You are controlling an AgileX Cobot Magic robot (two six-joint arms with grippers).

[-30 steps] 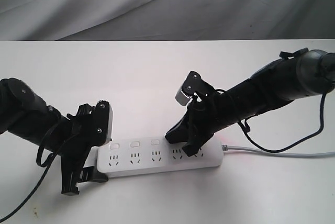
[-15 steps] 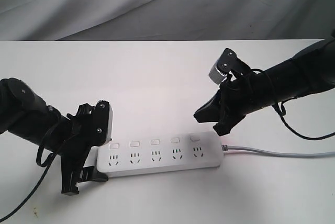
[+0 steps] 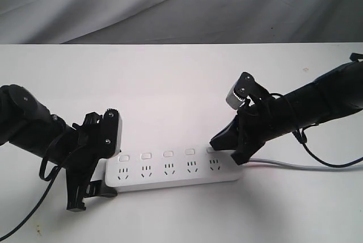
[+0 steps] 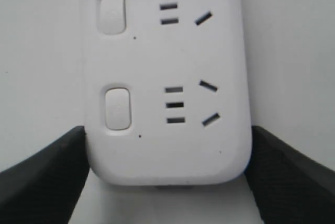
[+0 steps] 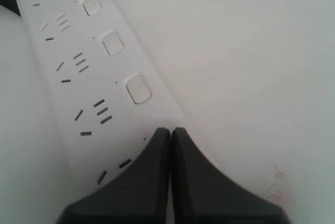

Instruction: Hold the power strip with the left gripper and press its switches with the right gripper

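White plastic power strip [image 3: 170, 170] lies flat on the table [image 3: 181, 84], long axis running left to right and slightly tilted, in the near half of the surface and well apart from the far table edge. Its sockets [image 3: 146, 170] face upward.

Four switches [image 3: 146, 155] show in a row along the far long edge. The fifth position, at the cord end, is partly hidden under the right gripper [image 3: 218, 141].

The left gripper [image 3: 110, 172] straddles the rounded end opposite the cord. In the left wrist view, its fingers [image 4: 47, 177] bear against both long sides of the strip, grasping it across its width.

The right gripper [image 5: 170, 131] has its fingers pressed together with nothing between them. Its tip sits over the far edge of the strip. Whether it bears down on the switch cannot be told.

The grey cord [image 3: 295, 166] leaves the right end and runs toward the right table edge. Bare table surface shows behind and in front of the strip. A grey backdrop [image 3: 170, 4] rises beyond the far edge.
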